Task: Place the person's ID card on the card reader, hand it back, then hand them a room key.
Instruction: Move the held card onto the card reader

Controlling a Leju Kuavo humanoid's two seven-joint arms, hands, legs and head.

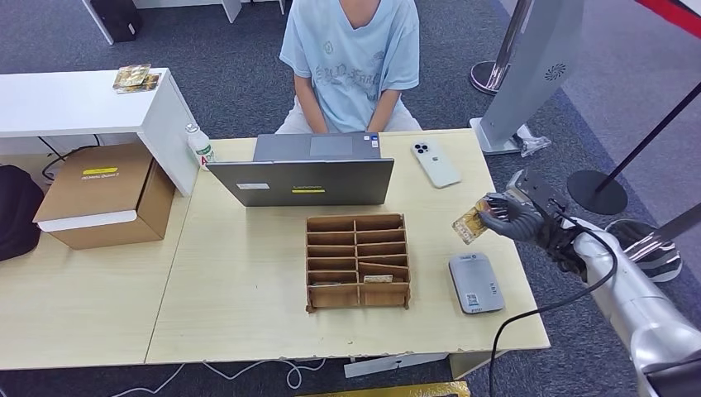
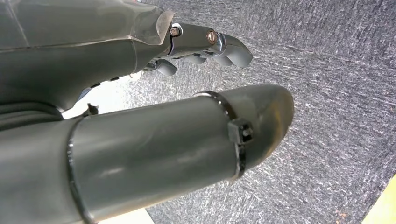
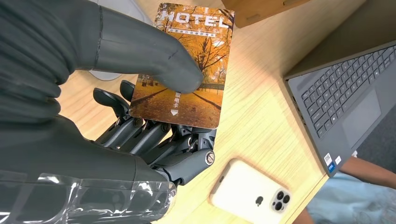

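My right hand [image 1: 514, 217] hovers over the table's right side and holds an orange hotel key card [image 1: 471, 221] between the thumb and the fingers. The card [image 3: 187, 70] bears the word HOTEL and an autumn path picture; my thumb [image 3: 154, 56] presses on its face. A grey card reader [image 1: 475, 283] lies flat on the table just in front of that hand. The person [image 1: 351, 62] in a light blue shirt sits behind the laptop. My left hand [image 2: 205, 44] hangs over grey carpet, fingers curled, nothing in it.
A brown slotted card rack [image 1: 357, 260] stands mid-table. An open grey laptop [image 1: 302, 169] sits behind it, a white phone [image 1: 435, 163] to its right. A cardboard box [image 1: 107, 194] and a bottle [image 1: 198, 145] are at the left. Stanchion bases [image 1: 599, 190] stand on the right.
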